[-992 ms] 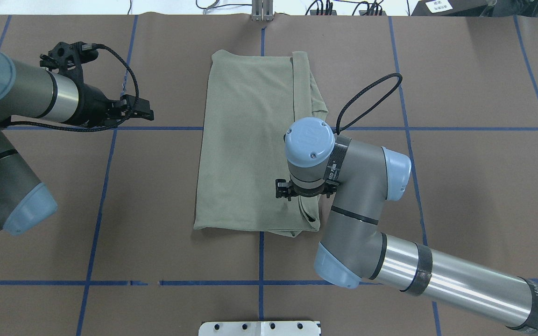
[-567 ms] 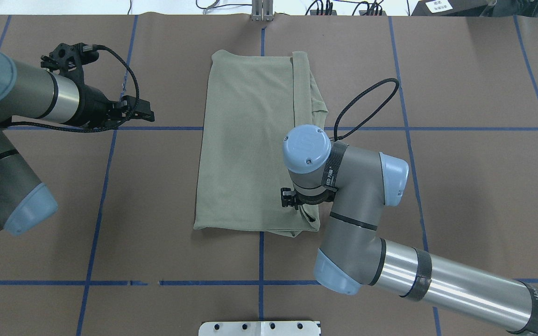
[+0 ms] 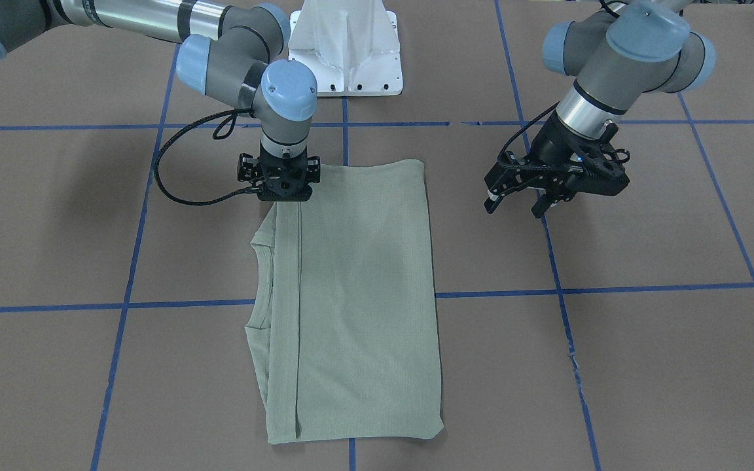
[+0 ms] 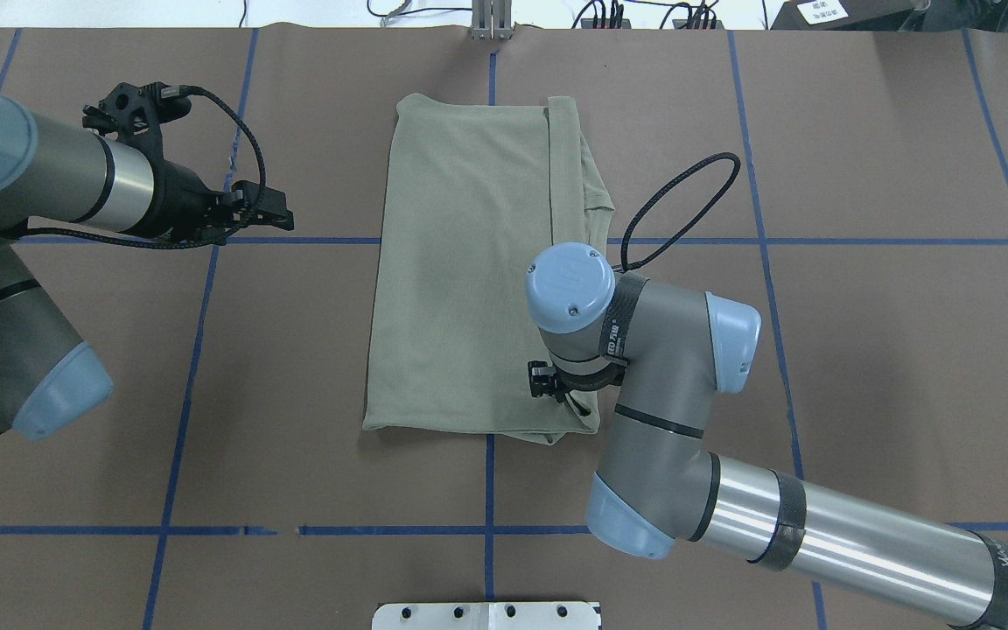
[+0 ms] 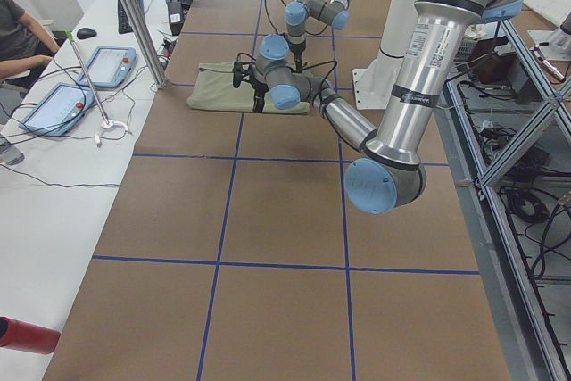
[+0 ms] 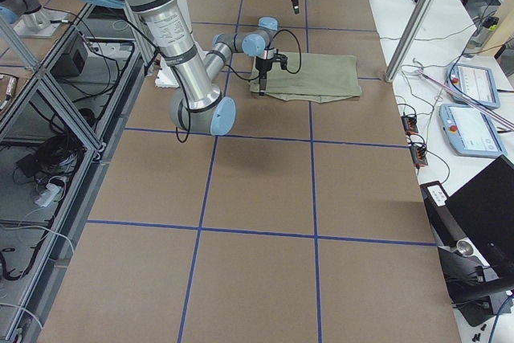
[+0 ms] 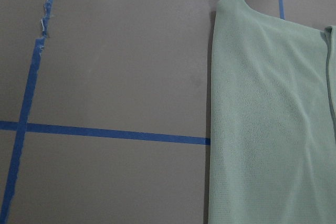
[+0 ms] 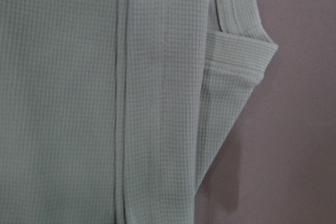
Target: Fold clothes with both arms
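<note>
The pale sage-green shirt (image 4: pixel 469 262) lies folded into a long rectangle mid-table, with a narrow strip folded in along its right side and the ribbed neckline (image 3: pixel 258 252) showing at that edge. It fills the right wrist view (image 8: pixel 63 103) and the right of the left wrist view (image 7: pixel 268 129). My right gripper (image 3: pixel 284 196) points straight down at the shirt's corner nearest the robot, at or just above the cloth; it is open. My left gripper (image 3: pixel 514 204) is open and empty, above bare table well to the shirt's left (image 4: pixel 285 216).
The brown table cover carries a blue tape grid (image 4: pixel 488 490). The white pedestal base (image 3: pixel 344 52) stands at the robot's edge. A metal post (image 5: pixel 134 15) and tablets (image 5: pixel 107 64) stand on the operators' bench beyond the far edge. A black cable (image 4: pixel 679 201) loops from the right wrist.
My right wrist has moved toward the robot along the shirt's right side, to its near corner. My left arm has barely shifted. The shirt has not moved.
</note>
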`<action>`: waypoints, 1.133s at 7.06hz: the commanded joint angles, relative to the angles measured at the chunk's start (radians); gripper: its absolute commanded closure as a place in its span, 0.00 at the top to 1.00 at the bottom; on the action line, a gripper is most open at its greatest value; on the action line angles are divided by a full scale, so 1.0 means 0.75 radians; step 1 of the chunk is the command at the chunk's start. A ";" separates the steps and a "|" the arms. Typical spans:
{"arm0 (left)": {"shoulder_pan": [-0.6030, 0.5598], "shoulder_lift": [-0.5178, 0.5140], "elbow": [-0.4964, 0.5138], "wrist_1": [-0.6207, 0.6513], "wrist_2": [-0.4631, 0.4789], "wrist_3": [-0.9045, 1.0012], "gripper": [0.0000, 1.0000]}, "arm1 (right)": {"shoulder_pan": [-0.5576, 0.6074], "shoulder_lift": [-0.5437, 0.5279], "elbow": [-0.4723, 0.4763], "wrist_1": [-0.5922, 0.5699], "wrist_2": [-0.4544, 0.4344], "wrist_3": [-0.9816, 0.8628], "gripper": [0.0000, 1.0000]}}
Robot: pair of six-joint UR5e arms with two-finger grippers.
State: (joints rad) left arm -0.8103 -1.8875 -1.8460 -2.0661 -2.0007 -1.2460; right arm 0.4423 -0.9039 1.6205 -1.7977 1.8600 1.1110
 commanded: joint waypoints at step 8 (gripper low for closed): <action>0.011 -0.028 -0.005 -0.002 -0.028 -0.006 1.00 | 0.091 -0.216 0.232 -0.074 0.001 -0.146 1.00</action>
State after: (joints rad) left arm -0.8025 -1.9014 -1.8497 -2.0688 -2.0167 -1.2502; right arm 0.4922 -1.0626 1.7634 -1.8521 1.8542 1.0063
